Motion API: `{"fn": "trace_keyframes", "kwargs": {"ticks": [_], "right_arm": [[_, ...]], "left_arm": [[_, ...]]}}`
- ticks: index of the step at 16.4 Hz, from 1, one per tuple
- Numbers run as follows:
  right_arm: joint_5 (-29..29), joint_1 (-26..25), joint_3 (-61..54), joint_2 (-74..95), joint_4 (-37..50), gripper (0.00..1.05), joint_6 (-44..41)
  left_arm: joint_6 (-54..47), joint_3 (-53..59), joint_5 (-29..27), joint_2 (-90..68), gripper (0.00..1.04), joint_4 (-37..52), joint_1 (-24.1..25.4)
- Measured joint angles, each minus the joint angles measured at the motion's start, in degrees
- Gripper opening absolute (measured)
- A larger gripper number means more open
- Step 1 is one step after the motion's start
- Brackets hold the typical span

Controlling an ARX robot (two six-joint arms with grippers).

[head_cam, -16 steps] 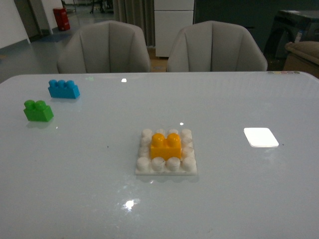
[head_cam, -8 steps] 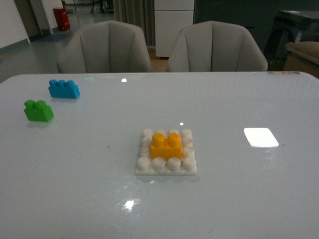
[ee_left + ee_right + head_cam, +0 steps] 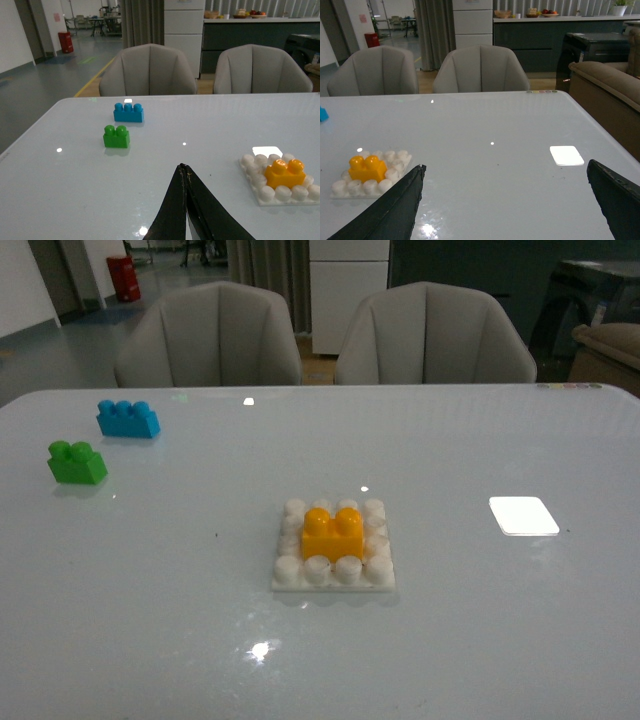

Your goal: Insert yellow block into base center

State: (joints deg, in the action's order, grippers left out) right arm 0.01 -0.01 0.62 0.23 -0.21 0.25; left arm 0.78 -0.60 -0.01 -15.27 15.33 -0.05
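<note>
The yellow block [image 3: 333, 533] sits on the middle studs of the white studded base [image 3: 333, 573], near the table's centre. It shows again as the yellow block [image 3: 285, 172] on the base [image 3: 272, 196] in the left wrist view, and as the yellow block [image 3: 367, 168] on the base [image 3: 350, 189] in the right wrist view. My left gripper [image 3: 182, 167] is shut on nothing, held above bare table short of the base. My right gripper [image 3: 506, 165] is open and empty, its fingers [image 3: 395, 205] spread wide over the table. Neither arm appears in the front view.
A green two-stud brick [image 3: 76, 462] and a longer blue brick [image 3: 127, 419] lie at the table's far left. A smooth flat white square [image 3: 523, 515] lies to the right of the base. Two grey chairs [image 3: 210, 335] stand behind the table's far edge.
</note>
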Motion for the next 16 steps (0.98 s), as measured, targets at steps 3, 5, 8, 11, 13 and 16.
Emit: {"fn": "trace_keyframes", "kwargs": {"ticks": [3,5,8,11,13,16], "right_arm": [[0.0,0.0,0.0,0.0,0.02,0.98,0.0],[0.0,0.0,0.0,0.0,0.0,0.98,0.0],[0.02,0.0,0.0,0.0,-0.02,0.98,0.0],[0.0,0.0,0.0,0.0,0.04,0.98,0.0],[0.0,0.0,0.0,0.0,0.04,0.98,0.0],[0.0,0.0,0.0,0.0,0.04,0.98,0.0]], "left_arm": [[0.0,0.0,-0.02,2.73,0.02,-2.69,0.0],[0.0,0.0,0.0,4.81,0.02,-4.98,0.0],[0.0,-0.07,0.04,15.02,0.02,-14.45,0.0],[0.0,-0.02,0.0,14.99,0.02,-15.61,0.0],[0.0,-0.02,0.0,14.99,0.02,-15.5,0.0],[0.0,-0.02,0.02,14.99,0.19,-15.52,0.0]]}}
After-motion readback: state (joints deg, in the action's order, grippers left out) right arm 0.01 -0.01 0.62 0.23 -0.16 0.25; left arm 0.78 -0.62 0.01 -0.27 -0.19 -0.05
